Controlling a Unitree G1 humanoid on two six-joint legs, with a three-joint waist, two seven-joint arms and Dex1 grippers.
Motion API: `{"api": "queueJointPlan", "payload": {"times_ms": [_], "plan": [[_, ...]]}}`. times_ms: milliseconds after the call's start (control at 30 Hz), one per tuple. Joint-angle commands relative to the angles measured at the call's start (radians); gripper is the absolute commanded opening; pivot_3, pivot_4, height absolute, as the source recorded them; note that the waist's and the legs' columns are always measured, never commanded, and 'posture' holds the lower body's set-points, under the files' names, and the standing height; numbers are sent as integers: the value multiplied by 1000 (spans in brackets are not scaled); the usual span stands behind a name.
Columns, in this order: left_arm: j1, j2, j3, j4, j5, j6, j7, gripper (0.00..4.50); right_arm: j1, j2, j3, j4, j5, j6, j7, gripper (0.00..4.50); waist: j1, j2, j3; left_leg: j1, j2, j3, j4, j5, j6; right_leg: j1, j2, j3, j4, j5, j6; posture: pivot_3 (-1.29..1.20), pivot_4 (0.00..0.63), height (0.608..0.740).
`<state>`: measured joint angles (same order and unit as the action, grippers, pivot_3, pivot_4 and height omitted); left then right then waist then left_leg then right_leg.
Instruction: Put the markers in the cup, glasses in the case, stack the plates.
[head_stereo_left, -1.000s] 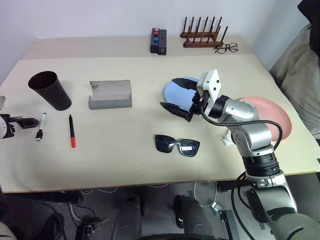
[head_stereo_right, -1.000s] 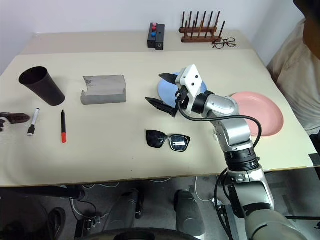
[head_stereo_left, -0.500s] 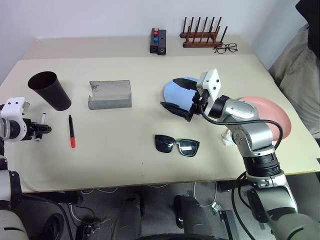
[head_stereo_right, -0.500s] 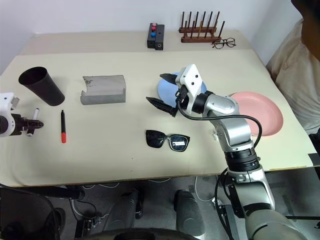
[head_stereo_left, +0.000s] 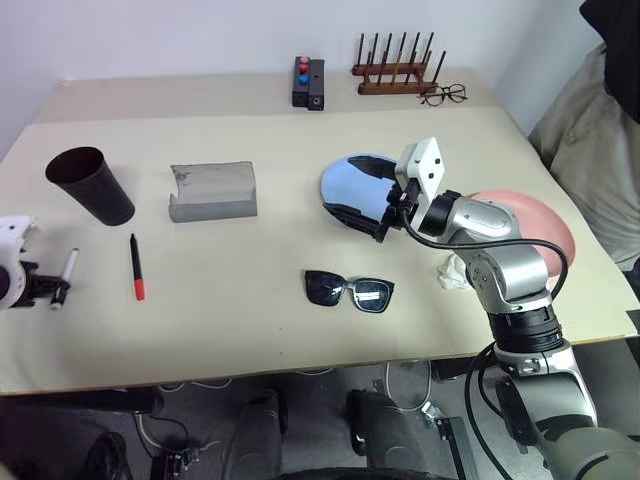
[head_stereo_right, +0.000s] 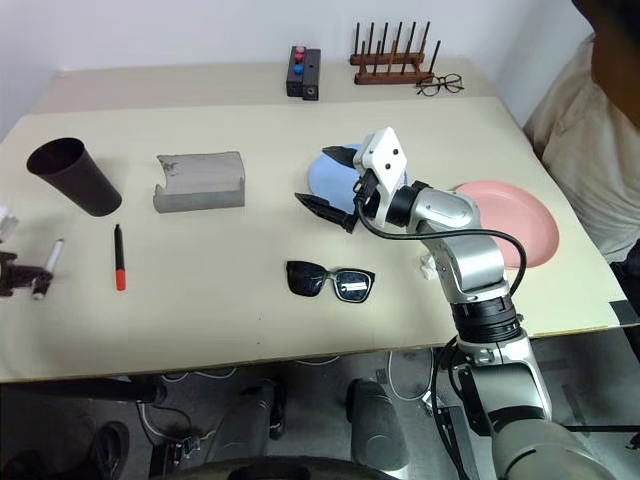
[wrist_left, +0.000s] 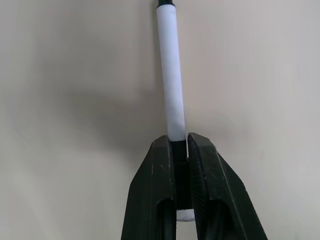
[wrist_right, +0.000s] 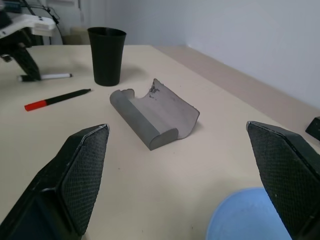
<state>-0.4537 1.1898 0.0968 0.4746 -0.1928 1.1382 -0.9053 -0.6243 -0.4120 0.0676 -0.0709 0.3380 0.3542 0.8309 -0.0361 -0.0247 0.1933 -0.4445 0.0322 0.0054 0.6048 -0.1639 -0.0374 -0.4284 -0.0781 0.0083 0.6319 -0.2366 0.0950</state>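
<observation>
The left gripper (wrist_left: 180, 150) has its jaws clenched on one end of the white marker (wrist_left: 170, 75), at the far left edge of the head picture, low on the bench (head_stereo_left: 250, 320). The marker lies across the jaws, so its long side runs crosswise to the way the jaws point. The cup (head_stereo_left: 88, 184) stands a little higher in the frame, up and to the right of that marker, with its open mouth tipped toward the upper left. I think the next move is to let go of the marker and then grip it again on the table. The black marker with the red end (head_stereo_left: 135, 267) lies flat just right of the white one, running up and down the picture, and the left arm is much nearer to it. The right gripper (head_stereo_left: 358, 192) hangs over the blue plate (head_stereo_left: 340, 180) in the middle, jaws spread wide and holding nothing.
</observation>
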Motion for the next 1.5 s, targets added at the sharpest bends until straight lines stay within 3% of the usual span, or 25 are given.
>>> {"api": "queueJointPlan", "payload": {"times_ms": [33,167,267,467,667,833,1167,1433,1500], "plan": [[75,41,79,-134,-38,29,-5,25,-7,-3,-17,-21,10,-24,3,4500,3,0,0,0,0,0,0,0,0,0,0,0,0,0,0,0,150,740],[209,30,143,-258,-84,56,-17,25,-11,3,-8,-16,11,-30,12,4500,0,0,0,0,0,1,0,0,-1,0,-3,0,-1,0,0,0,150,740],[261,27,171,-297,-97,58,-6,1250,-17,6,-7,-10,13,-30,15,4500,-1,0,0,0,1,1,-2,0,0,0,-4,1,-2,0,-1,0,150,740],[250,37,192,-286,-107,54,24,4431,20,-30,-6,-75,88,41,100,4500,0,0,0,0,1,1,-4,0,0,-1,-3,1,-2,0,-1,0,150,740],[196,54,166,-317,-122,79,26,4473,75,-89,-30,-202,251,173,199,4500,2,0,0,0,0,2,-5,0,0,-2,-3,1,-2,0,-1,0,150,740],[132,80,41,-305,-109,-17,-50,4473,93,-109,-24,-228,241,184,170,4500,2,0,0,1,0,2,-5,0,0,-2,-3,0,-3,0,-1,0,150,740],[-145,56,-288,-30,60,-246,-242,4473,111,-117,-27,-257,244,195,128,4500,20,0,0,0,0,6,-5,0,0,-3,-1,2,-2,0,-1,0,150,740],[-240,20,-390,74,141,-281,-363,4473,135,-127,-39,-290,261,211,103,4500,25,-1,0,-1,0,7,-3,0,0,-3,-1,2,-2,0,0,0,150,740],[-250,-6,-406,101,160,-293,-372,3945,142,-134,-41,-302,283,226,113,4500,25,-1,0,-1,0,7,-3,0,0,-2,-1,2,-2,0,0,0,150,740]]}}
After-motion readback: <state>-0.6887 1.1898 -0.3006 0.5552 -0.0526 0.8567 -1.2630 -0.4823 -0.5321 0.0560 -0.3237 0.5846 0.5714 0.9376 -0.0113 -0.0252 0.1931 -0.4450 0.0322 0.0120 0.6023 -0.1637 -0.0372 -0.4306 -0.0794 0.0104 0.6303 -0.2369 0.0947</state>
